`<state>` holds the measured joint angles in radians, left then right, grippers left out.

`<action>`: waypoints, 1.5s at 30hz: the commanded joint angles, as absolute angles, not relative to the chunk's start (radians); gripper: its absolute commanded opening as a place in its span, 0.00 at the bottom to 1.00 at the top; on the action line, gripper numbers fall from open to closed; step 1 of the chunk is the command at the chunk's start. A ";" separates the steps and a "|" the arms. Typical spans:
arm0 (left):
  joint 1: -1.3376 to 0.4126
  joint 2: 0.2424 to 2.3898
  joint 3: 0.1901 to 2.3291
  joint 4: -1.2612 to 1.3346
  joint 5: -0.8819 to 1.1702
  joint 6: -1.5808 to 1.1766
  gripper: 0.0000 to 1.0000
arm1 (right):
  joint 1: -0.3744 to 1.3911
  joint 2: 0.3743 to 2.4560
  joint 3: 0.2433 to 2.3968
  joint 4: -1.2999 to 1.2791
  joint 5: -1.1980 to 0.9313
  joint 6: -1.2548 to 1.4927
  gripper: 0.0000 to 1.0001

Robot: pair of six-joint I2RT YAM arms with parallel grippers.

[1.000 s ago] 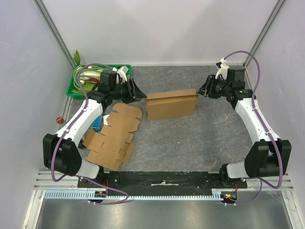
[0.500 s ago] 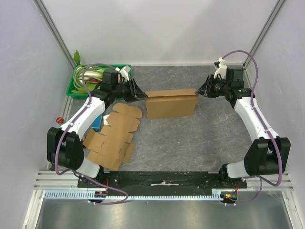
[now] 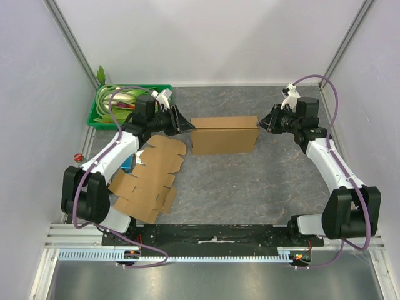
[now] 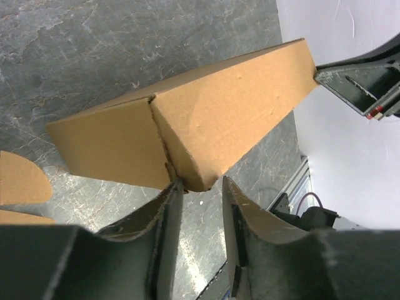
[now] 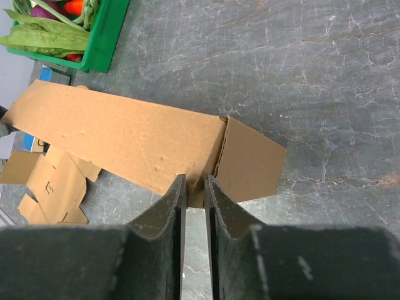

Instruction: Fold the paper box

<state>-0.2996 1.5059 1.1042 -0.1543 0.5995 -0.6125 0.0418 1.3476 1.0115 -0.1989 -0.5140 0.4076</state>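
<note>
Since a second ago both grippers have narrowed at the ends of the cardboard box [image 3: 225, 134], and it now sits squarer, mid-worktop [image 3: 250, 181], long side across. Left fingers [image 4: 164, 212]: partly open, straddling the rounded corner of the box's left end flap without clamping it. Right fingers [image 5: 172, 200]: narrow slit, with the lower edge of the box's right end at the tips; cannot tell whether pinched.

Top cam high, looks down; wrist cams close-up, opposite ends, share box [image 3: 224, 134].
</note>
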 commanded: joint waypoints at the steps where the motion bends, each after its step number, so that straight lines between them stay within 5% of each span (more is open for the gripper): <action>1: -0.302 1.494 1.098 -0.235 0.546 -0.540 0.46 | 0.041 1.370 1.026 -0.297 -0.442 0.376 0.25; 5: -0.287 1.477 1.172 -0.261 0.580 -0.535 0.64 | 0.040 1.365 1.091 -0.311 -0.486 0.403 0.43; 9: -0.268 1.499 1.193 -0.252 0.597 -0.545 0.67 | 0.035 1.359 1.106 -0.313 -0.497 0.405 0.54; 19: -0.265 1.577 1.112 -0.170 0.621 -0.560 0.59 | 0.014 1.379 1.056 -0.313 -0.486 0.380 0.56; 24: -0.267 1.555 0.951 -0.155 0.526 -0.540 0.39 | 0.012 1.364 0.896 -0.258 -0.445 0.379 0.38; 27: -0.290 1.562 0.954 -0.163 0.540 -0.532 0.34 | 0.012 1.324 0.873 -0.282 -0.376 0.359 0.37; 36: -0.469 1.543 0.828 -0.149 0.414 -0.571 0.39 | -0.038 1.091 0.801 -0.575 -0.104 0.422 0.62; 45: -0.569 1.525 0.770 -0.083 0.400 -0.612 0.53 | -0.044 0.888 0.704 -0.643 -0.334 0.578 0.74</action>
<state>-0.5697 1.5951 0.7780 -0.0650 0.4484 -0.6025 -0.0479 0.9684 0.7162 -0.5865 -0.2375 0.4923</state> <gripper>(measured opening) 0.482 0.730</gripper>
